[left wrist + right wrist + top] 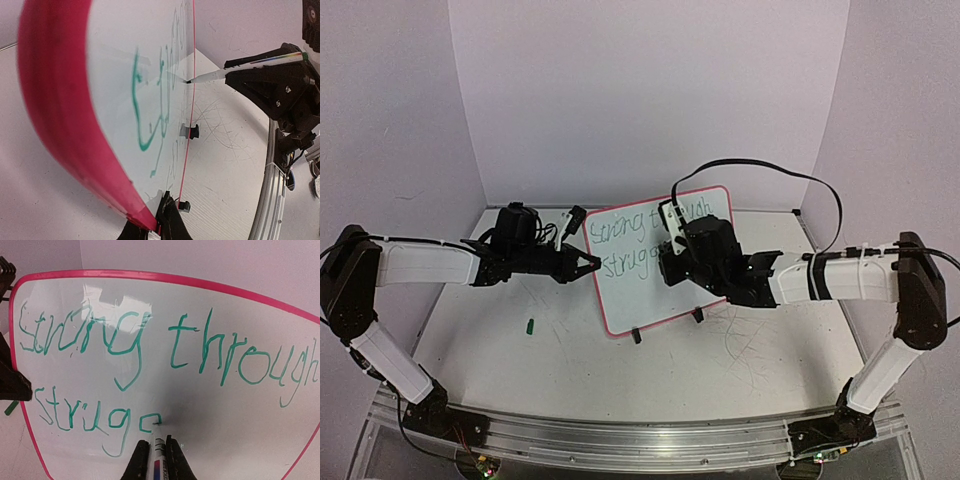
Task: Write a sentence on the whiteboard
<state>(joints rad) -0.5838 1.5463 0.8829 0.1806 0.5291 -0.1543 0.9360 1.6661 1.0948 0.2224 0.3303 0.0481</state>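
The whiteboard [655, 300] stands tilted on the table, white with a pink-red rim [60, 100]. On it the sentence [150, 347] in green reads "Strong through" on the top line and "Strugg" below, the last letter only a loop. My left gripper [161, 220] is shut on the board's left edge, which also shows in the top view [592, 264]. My right gripper [156, 452] is shut on a white marker [159, 447] whose tip touches the board at that last loop. In the left wrist view the marker [215, 75] meets the board's face.
Two black clip feet [636, 337] [698, 315] prop the board's lower edge. A small green marker cap [531, 325] lies on the table to the board's left. Grey scribbles [740, 350] mark the tabletop. Lilac walls close in the back and sides.
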